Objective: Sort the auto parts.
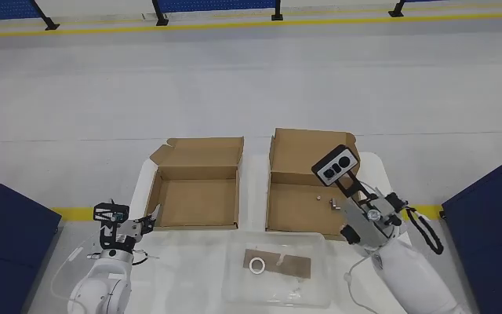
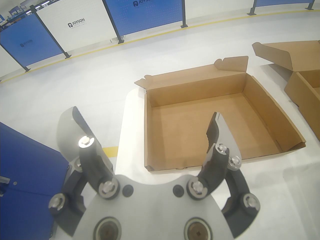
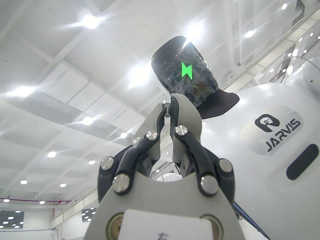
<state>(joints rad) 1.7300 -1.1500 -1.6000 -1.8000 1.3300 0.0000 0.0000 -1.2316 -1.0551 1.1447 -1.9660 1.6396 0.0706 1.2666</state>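
The table (image 1: 188, 255) is seen from above the arms in the top view, looked down on steeply and from some height, with open floor (image 1: 235, 78) beyond its far edge; the left wrist view is taken from close behind the left gripper (image 2: 145, 113), faced forward and down across the table toward the left box (image 2: 200, 121) and the partition panels (image 2: 140, 8) behind; that box and a corner of the right box (image 2: 305, 86) are shared with the top view; the right wrist view is turned upward at the ceiling (image 3: 75, 76), with the right gripper (image 3: 168, 106) and the small metal part (image 3: 166, 112) pinched in it seen very near the lens.
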